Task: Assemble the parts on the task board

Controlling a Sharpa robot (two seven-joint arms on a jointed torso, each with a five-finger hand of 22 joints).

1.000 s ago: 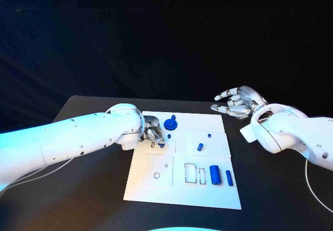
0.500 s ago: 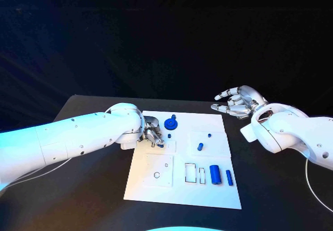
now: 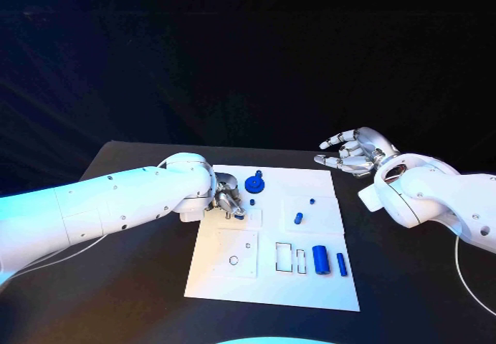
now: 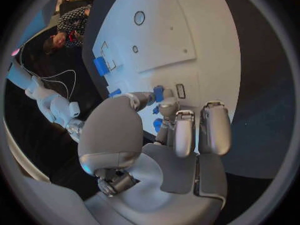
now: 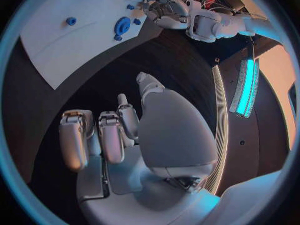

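The left hand (image 3: 226,198) is lowered onto the left edge of the task board (image 3: 271,287), fingers curled down and drawn together around a small blue peg (image 4: 159,93) that stands on the white plate; in the left wrist view the fingertips (image 4: 167,106) sit against this peg, though whether they truly clamp it cannot be told. Its white forearm crosses the black table (image 3: 124,279) from the left and hides part of the board's left margin.

Just beyond the fingers lies a blue round gear-like part (image 3: 254,187) near the board's far edge. Toward the middle are two small blue pegs (image 3: 297,218), one behind the other. Near the front right lie two blue cylinders (image 3: 320,260) side by side, the left one thicker, beside two narrow rectangular outlines (image 3: 283,258). A square plate with two holes (image 3: 238,253) sits at front left.

The right hand (image 3: 353,152) is raised above the table's far right corner, well apart from the board, palm turned inward, fingers spread and lightly bent, holding nothing.
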